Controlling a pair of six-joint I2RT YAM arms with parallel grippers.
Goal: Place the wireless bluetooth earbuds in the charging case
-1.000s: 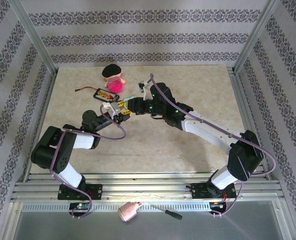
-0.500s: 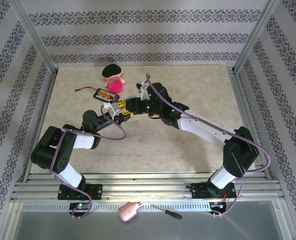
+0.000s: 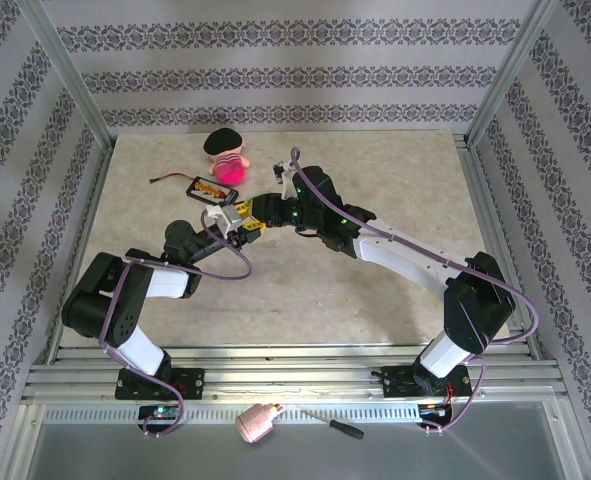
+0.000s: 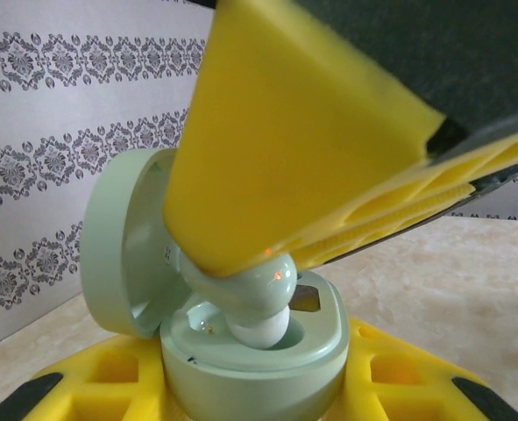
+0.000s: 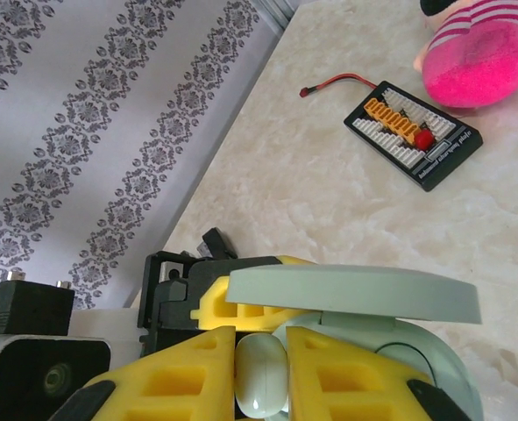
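A pale green earbud (image 4: 241,288) with a whiter tip hangs tip-down in the open charging case (image 4: 250,373), and its tip sits inside the near well. A tiny reddish light glows on its side. Whether it is fully seated cannot be told.

The right gripper (image 5: 260,373) pinches this earbud between its yellow fingers (image 5: 188,377). In the left wrist view one of those fingers covers the top of the bud. In the right wrist view the bud looks almost white (the light there is flatter).

The case is pale green too. Its lid (image 4: 123,246) stands swung back on the left side in the left wrist view. In the right wrist view the lid (image 5: 355,294) shows as a grey-green slab above the fingers.

The left gripper (image 4: 250,399) clamps the case body from both sides, with its yellow fingers (image 4: 399,381) pressed against the base.

From above, the two grippers meet left of the table's middle, the left gripper (image 3: 236,226) just beside the right gripper (image 3: 259,212).

Just beyond them on the marbled table (image 3: 395,170) lies a black charging board (image 3: 212,190) with orange connectors and a thin red wire (image 5: 337,83). A pink plush toy (image 3: 226,156) with a dark cap stands just past the board.

On the metal ledge in front of the arm bases lie a pink bottle (image 3: 258,423) and, near it, a screwdriver (image 3: 335,425).
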